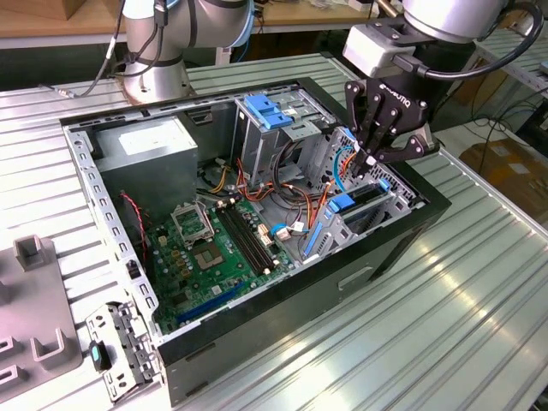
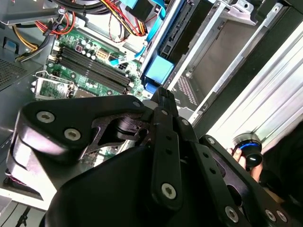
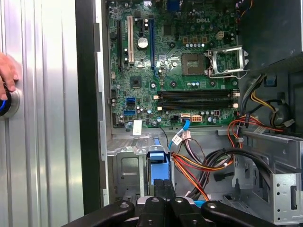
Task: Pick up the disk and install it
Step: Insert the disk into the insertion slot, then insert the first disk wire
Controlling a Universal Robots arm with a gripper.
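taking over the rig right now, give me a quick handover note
gripper: low over the drive cage, at the exterior view's right end of the open case, close above the disk. I can't tell if it is gripping.
disk: stands on edge in that cage, with a blue rail showing.
Done: the disk is in the cage.
Left: full seating not confirmed from these views.
Note: a person's hand is at a blue-ringed button on the table.

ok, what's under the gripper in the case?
The disk, on edge in the drive cage, blue rail showing. Cage walls and the gripper hide most of it.
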